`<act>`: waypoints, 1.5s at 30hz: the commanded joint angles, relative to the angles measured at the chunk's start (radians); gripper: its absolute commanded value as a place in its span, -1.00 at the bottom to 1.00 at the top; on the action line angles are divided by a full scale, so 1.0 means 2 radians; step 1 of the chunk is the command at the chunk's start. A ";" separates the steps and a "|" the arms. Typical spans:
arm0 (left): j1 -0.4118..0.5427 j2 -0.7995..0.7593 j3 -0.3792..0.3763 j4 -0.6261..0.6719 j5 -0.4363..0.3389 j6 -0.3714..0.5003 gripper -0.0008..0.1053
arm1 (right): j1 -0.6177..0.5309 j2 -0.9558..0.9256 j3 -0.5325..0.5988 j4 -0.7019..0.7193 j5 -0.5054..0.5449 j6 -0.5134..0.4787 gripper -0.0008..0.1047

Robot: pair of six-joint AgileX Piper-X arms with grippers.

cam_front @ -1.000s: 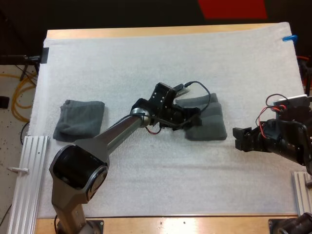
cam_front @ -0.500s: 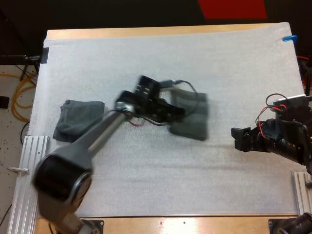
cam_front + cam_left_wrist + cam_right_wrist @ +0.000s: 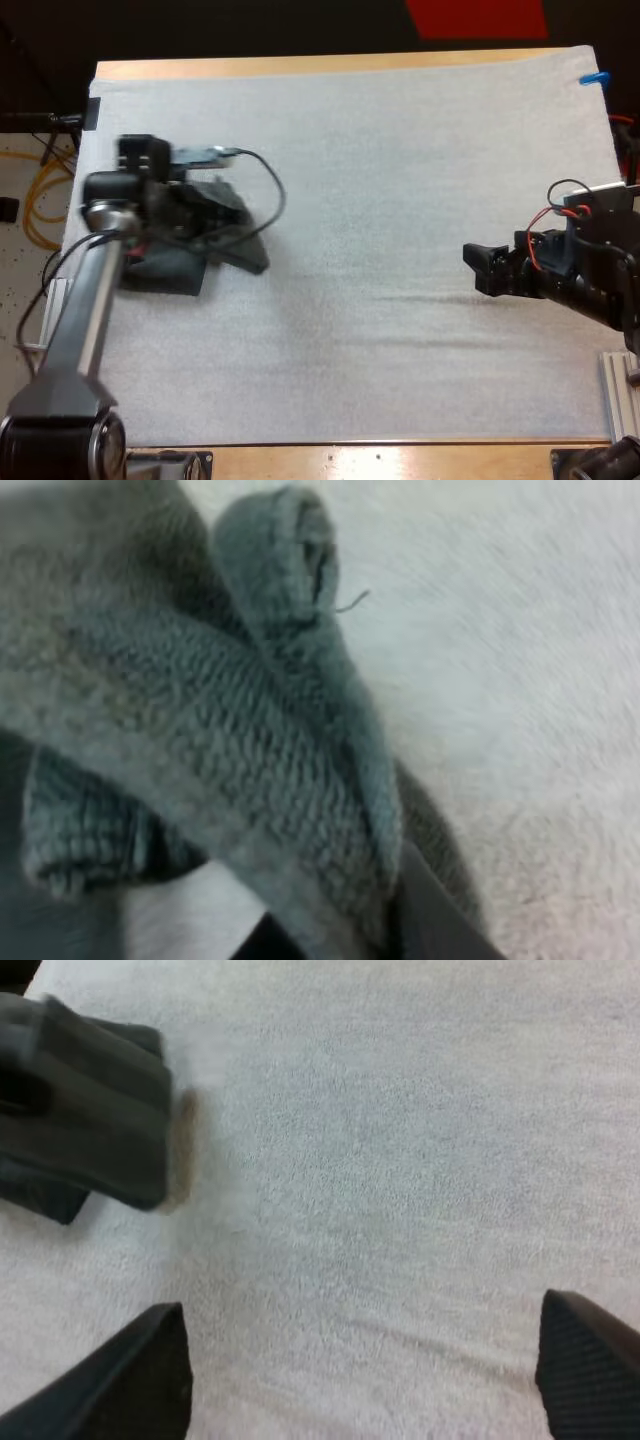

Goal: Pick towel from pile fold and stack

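My left gripper [image 3: 212, 222] is shut on a folded dark grey-green towel [image 3: 238, 250] and holds it over the left side of the white mat. Under it lies another folded towel [image 3: 160, 272], partly covered. In the left wrist view the held towel [image 3: 230, 750] bulges in thick folds against one dark finger [image 3: 430, 925]. My right gripper [image 3: 480, 270] hovers open over the mat's right side, its fingers [image 3: 150, 1370] wide apart above bare mat. In the right wrist view the carried towel [image 3: 90, 1110] appears far off, blurred.
The white mat [image 3: 380, 150] covers most of the wooden table [image 3: 300, 66]. Aluminium rails lie at the mat's left edge [image 3: 50, 330] and right edge [image 3: 620, 390]. Open mat stretches between the two arms.
My left arm has swung from the mat's centre to the far left, carrying the folded towel over the towel lying there. My right gripper has crept slightly left.
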 commanded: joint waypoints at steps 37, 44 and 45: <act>0.168 0.043 -0.005 0.013 -0.131 0.065 0.28 | 0.000 0.060 0.010 -0.093 -0.169 0.047 0.34; 0.109 -0.017 -0.005 -0.011 -0.230 0.089 0.28 | 0.000 0.060 0.010 -0.093 -0.169 0.047 0.34; 0.100 -0.018 -0.005 -0.009 -0.230 0.089 0.28 | 0.000 0.060 0.010 -0.093 -0.169 0.047 0.34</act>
